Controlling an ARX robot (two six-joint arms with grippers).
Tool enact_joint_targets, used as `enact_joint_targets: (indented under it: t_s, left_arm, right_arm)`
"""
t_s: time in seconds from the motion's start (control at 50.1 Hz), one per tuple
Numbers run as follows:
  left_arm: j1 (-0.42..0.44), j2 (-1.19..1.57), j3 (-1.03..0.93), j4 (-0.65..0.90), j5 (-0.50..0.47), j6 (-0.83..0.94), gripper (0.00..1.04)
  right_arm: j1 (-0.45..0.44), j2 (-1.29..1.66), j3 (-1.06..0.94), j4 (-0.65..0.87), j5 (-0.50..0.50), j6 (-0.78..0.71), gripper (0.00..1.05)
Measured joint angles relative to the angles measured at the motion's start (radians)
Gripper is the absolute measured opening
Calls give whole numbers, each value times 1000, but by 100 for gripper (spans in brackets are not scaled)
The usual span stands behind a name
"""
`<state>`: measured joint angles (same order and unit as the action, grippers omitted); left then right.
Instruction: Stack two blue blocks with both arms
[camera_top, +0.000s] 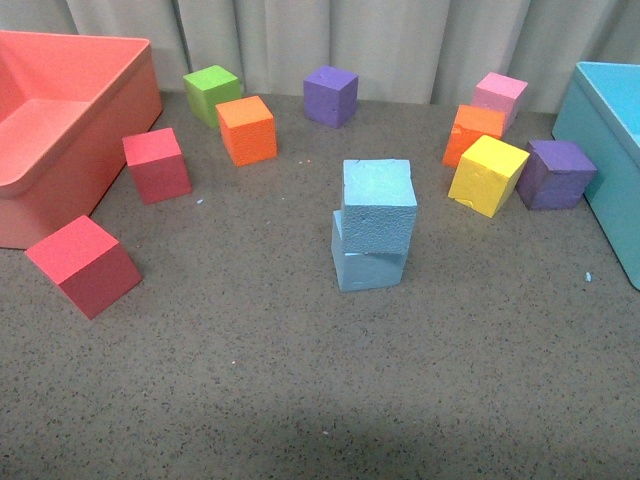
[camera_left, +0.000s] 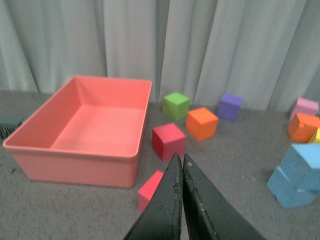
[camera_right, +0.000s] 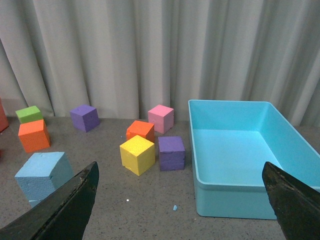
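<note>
Two blue blocks stand stacked in the middle of the table: the upper one (camera_top: 379, 204) sits slightly twisted on the lower one (camera_top: 368, 263). Neither arm shows in the front view. The left wrist view has the stack at its edge, upper block (camera_left: 306, 165) on lower (camera_left: 291, 190), well apart from my left gripper (camera_left: 179, 160), whose jaws are pressed together with nothing in them. My right gripper (camera_right: 180, 172) is open, fingers wide apart and empty, with the upper blue block (camera_right: 42, 172) beside one finger (camera_right: 70, 205).
A salmon bin (camera_top: 60, 130) stands at the left, a turquoise bin (camera_top: 610, 140) at the right. Loose cubes ring the stack: two red (camera_top: 157, 164) (camera_top: 84, 265), green (camera_top: 212, 94), orange (camera_top: 246, 130), purple (camera_top: 331, 96), pink (camera_top: 499, 95), orange (camera_top: 472, 132), yellow (camera_top: 487, 175), purple (camera_top: 556, 174).
</note>
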<state>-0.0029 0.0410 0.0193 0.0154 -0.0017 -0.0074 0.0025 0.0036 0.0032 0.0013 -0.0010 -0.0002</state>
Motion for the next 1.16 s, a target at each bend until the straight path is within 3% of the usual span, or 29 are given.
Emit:
enact_joint_targets:
  t_s: [0.2,0.479,0.679,1.159]
  left_arm:
    - [0,-35,0,-13,0,0,4]
    - [0,-36,0,-13,0,0,66]
    - [0,-36,0,-13,0,0,100]
    - [0,-36,0,-13,0,2,98]
  right_arm:
    - [0,0,0,0,0,0,95]
    - [0,0,0,0,0,0,95]
    - [0,0,0,0,0,0,95]
    - [0,0,0,0,0,0,95]
